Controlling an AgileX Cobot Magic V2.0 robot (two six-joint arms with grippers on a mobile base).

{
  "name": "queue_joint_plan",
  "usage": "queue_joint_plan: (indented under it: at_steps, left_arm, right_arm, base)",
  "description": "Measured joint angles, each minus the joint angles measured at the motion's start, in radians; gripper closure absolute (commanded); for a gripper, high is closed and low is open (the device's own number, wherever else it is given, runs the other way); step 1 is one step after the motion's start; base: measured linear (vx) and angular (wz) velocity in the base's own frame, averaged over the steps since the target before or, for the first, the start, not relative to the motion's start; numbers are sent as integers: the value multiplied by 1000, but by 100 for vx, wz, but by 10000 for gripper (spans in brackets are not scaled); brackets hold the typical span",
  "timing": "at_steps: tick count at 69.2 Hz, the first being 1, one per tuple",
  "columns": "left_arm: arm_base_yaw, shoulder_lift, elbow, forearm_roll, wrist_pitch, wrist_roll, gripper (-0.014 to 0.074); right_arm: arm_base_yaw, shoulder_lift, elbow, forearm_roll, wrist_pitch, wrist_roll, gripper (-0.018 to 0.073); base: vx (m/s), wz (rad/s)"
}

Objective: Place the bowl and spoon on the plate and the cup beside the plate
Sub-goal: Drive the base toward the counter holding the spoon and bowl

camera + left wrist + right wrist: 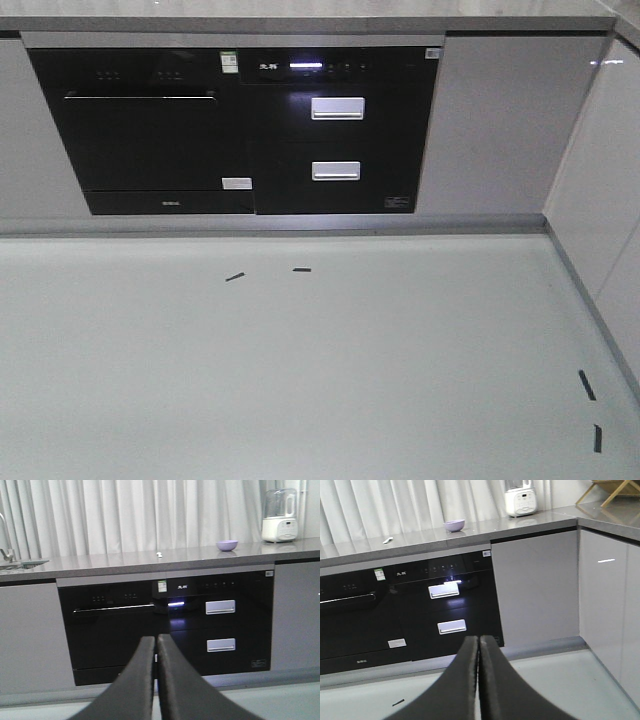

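The lavender bowl point(227, 545) sits on the grey countertop point(125, 562), far off, right of centre; it also shows as the bowl point(454, 525) in the right wrist view. A small pale spoon point(159, 555) lies on the counter left of it, seen too as the spoon point(387, 540). Plate and cup are out of view. My left gripper point(156, 641) is shut with nothing between its fingers, low in front of the black appliances. My right gripper point(478, 641) is likewise shut and empty. Neither gripper shows in the front view.
Black built-in appliances point(235, 130) with silver drawer handles point(337, 108) stand under the counter. A white blender point(279, 516) stands at the counter's right end, a sink point(15, 564) at its left. Grey cabinets point(535, 587) flank them. Dark tape marks point(235, 276) lie on the pale floor.
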Motion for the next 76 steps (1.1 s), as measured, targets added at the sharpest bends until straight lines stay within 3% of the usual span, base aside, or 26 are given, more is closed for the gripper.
queue_joint_plan:
  at_steps: [76]
  left_arm:
    - [0, 0, 0, 0, 0, 0, 603]
  right_arm:
    - [0, 0, 0, 0, 0, 0, 570]
  base:
    - [25, 1]
